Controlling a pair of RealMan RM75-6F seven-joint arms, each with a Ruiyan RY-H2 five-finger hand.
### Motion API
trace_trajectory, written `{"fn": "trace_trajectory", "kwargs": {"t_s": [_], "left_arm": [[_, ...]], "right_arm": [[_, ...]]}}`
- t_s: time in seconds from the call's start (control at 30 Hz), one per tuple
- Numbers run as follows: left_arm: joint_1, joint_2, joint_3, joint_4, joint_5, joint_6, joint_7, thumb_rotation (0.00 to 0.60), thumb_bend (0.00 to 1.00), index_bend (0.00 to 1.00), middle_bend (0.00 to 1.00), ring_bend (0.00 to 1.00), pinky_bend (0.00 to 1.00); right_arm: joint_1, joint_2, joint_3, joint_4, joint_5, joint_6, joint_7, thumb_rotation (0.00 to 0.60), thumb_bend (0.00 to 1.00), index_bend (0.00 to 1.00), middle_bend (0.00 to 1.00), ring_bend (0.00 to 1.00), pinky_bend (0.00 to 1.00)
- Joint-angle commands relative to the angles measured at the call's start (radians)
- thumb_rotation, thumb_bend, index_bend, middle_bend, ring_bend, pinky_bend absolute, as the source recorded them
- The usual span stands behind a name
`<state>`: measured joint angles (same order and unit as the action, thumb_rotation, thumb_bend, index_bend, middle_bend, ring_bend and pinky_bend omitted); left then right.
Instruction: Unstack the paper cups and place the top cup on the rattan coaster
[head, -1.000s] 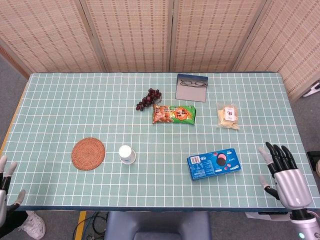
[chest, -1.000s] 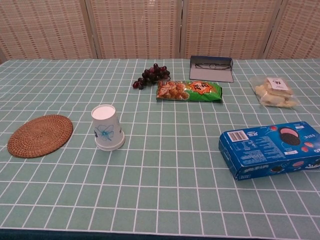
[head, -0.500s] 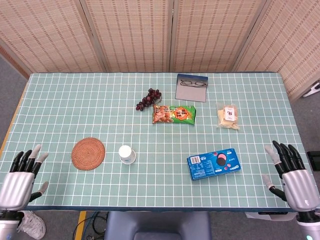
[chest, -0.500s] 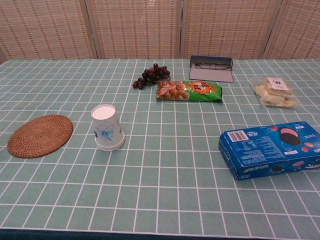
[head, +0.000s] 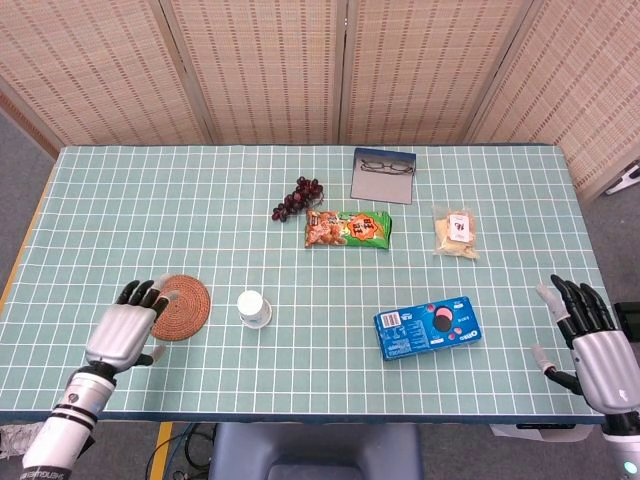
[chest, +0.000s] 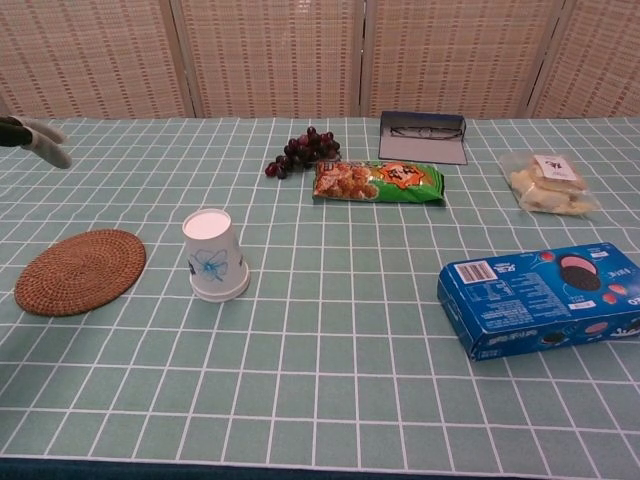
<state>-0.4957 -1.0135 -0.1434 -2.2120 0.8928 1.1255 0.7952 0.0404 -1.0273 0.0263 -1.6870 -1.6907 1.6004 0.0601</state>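
The stacked paper cups (head: 254, 308) (chest: 214, 256) stand upside down on the checked cloth, white with a blue print. Just left of them lies the round rattan coaster (head: 180, 306) (chest: 81, 270). My left hand (head: 126, 333) hovers at the coaster's left edge, fingers apart and holding nothing; in the chest view only its fingertips (chest: 38, 140) show at the left border. My right hand (head: 592, 346) is open at the table's near right corner, far from the cups, and absent from the chest view.
A blue cookie box (head: 427, 327) (chest: 543, 297) lies right of the cups. Farther back are grapes (head: 297, 198), a green snack bag (head: 347, 229), a clear packet of biscuits (head: 456, 232) and a glasses case (head: 383, 176). Woven screens stand behind the table.
My left hand has come down from above the table's near left edge and moved right, up to the coaster. My right hand has risen slightly. The cups have not moved.
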Motion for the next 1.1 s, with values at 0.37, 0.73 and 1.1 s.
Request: {"fn": "trace_trajectory", "kwargs": {"t_s": [0.37, 0.73, 1.1], "left_arm": [[-0.340, -0.244, -0.058, 0.084, -0.424, 0.038, 0.238, 0.600, 0.30, 0.18, 0.00, 0.00, 0.00], [-0.440, -0.287, -0.049, 0.161, -0.484, 0.004, 0.195, 0.600, 0.30, 0.22, 0.00, 0.00, 0.00], [-0.496, -0.302, -0.026, 0.217, -0.505, -0.035, 0.142, 0.600, 0.30, 0.24, 0.00, 0.00, 0.00]], "right_arm": [[0.001, 0.028, 0.006, 0.013, 0.014, 0.011, 0.082, 0.600, 0.33, 0.06, 0.00, 0.00, 0.00], [-0.004, 0.038, 0.006, 0.021, 0.016, 0.024, 0.113, 0.600, 0.33, 0.06, 0.00, 0.00, 0.00], [-0.005, 0.040, 0.007, 0.022, 0.019, 0.027, 0.117, 0.600, 0.33, 0.06, 0.00, 0.00, 0.00]]}}
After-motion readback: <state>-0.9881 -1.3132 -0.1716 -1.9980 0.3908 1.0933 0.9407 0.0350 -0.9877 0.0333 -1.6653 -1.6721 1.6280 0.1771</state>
